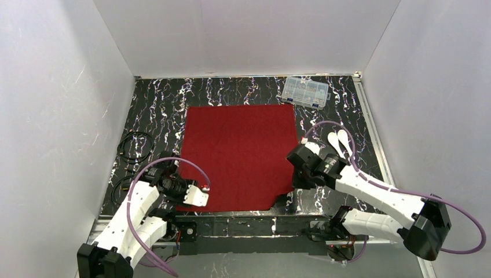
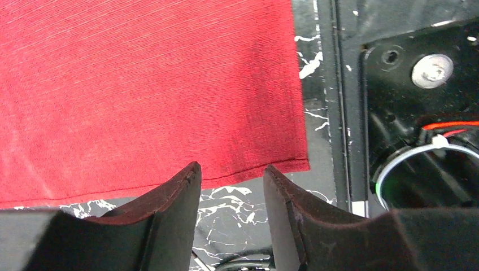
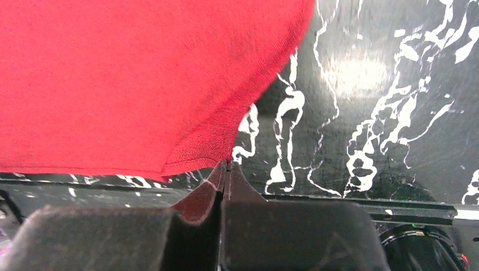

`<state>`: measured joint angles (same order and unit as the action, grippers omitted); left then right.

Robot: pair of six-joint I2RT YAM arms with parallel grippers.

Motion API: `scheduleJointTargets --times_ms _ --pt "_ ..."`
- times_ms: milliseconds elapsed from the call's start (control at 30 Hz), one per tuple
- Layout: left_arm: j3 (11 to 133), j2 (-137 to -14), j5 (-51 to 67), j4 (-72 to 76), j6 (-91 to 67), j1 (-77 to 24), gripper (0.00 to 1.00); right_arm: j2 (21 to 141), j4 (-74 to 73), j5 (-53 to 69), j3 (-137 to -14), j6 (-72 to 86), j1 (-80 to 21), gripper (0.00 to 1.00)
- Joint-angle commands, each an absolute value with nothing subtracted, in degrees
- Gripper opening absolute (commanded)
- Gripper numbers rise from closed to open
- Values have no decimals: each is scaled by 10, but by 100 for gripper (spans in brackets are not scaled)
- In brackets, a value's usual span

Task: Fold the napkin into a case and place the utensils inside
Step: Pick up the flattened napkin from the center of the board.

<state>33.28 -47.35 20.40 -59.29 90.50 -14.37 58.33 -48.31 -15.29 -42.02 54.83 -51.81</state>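
1. The napkin (image 1: 240,153) lies spread flat and unfolded in the middle of the worktop (image 1: 156,110). Its near edge runs left to right, just ahead of both arm bases. No case is formed yet.
2. The right end effector (image 3: 227,165) has its fingers pressed together at the napkin's near right corner. The cloth there is drawn to a point at the fingertips, so it appears clamped on that corner.
3. The left end effector (image 2: 231,172) has its fingers apart with nothing between them. The near left corner lies flat just beyond the fingertips and slightly to the side; bare worktop shows in the gap.
4. In my judgement, the coming move turns on that gap: the left arm must reach its corner before the near edge can be folded away.
5. The utensils (image 1: 341,142) lie side by side on the worktop, right of the napkin and just beyond the right arm.
6. A clear compartment box (image 1: 305,91) sits at the far right corner of the napkin. Black cables (image 1: 134,147) lie to the left. Neither obstructs the near edge.
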Motion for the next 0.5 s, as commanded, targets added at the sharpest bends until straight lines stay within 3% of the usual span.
scheduleJointTargets --times_ms 0,233,467 --pt "324 -460 214 -665 968 -145 43 620 -508 -171 -513 492 -478 1" --pt "323 -465 217 -672 986 -145 41 678 -498 -121 -576 412 -373 1" --pt "299 -481 207 -649 1015 -145 39 695 -467 -92 -565 403 -341 1"
